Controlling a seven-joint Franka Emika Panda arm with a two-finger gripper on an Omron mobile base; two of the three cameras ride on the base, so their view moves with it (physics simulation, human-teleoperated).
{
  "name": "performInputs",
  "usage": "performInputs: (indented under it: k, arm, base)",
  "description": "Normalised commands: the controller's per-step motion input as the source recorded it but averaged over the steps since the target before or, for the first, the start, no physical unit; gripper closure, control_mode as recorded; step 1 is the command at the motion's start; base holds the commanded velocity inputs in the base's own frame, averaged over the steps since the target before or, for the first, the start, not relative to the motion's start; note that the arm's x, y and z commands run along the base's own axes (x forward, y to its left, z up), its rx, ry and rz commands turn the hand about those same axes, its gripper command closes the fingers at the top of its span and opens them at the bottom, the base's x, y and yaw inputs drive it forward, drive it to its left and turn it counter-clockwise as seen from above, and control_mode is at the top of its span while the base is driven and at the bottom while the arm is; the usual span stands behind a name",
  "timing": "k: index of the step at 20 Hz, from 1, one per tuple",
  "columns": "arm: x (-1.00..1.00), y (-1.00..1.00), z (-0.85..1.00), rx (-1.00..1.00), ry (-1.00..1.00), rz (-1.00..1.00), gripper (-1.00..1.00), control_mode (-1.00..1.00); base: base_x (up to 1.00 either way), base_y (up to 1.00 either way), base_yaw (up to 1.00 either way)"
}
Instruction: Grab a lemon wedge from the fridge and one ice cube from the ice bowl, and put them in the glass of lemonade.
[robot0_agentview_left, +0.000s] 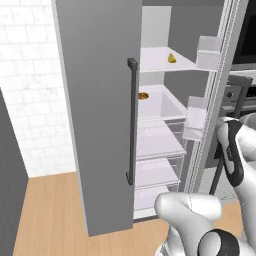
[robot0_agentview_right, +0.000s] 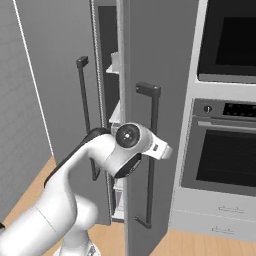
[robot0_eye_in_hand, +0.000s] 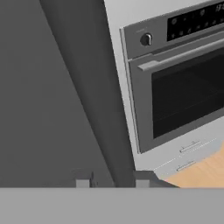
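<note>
standing ajar, fridge (robot0_agentview_left: 100, 125) door edge beside hand (robot0_eye_in_hand: 111, 179).

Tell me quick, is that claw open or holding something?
Claw: tips slightly apart, close to the fridge door; whether it grips anything cannot be told.

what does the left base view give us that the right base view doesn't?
Left base view: the fridge interior past the closed left door, with white shelves, clear drawers, the lemon wedge on the upper shelf and a flat orange-brown round item one shelf down.
Right base view: the stacked wall ovens beside the fridge, the open right door's handle, and the arm's wrist in front of that door; the shelves are reduced to a sliver through the gap.
Both: the grey two-door fridge with its right door open, the wood floor, the white arm.
</note>
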Motion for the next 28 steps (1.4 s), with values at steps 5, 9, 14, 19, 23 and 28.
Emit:
performInputs:
  k: [5,9,14,19,23,28]
  arm:
    - [-1.0,0.22,0.77,0.0,-0.17,-0.01,-1.0,-1.0]
    - [-0.86,1.0,0.76,-0.1,-0.23,-0.11,-1.0,-1.0]
    - [-0.58,1.0,0.82,-0.23,-0.05,-0.13,-1.0,-1.0]
    - [0.0,1.0,0.68,-0.46,0.31,-0.1,-1.0,-1.0]
    - [0.47,0.97,0.55,-0.47,0.35,-0.05,-1.0,-1.0]
    - [0.56,0.26,-0.38,-0.1,-0.07,-0.05,-1.0,-1.0]
  base:
    - [0.0,0.0,0.0]
    - [0.0,0.0,0.0]
    - [0.0,0.0,0.0]
    - [0.0,0.0,0.0]
    - [0.0,0.0,0.0]
    - [0.0,0.0,0.0]
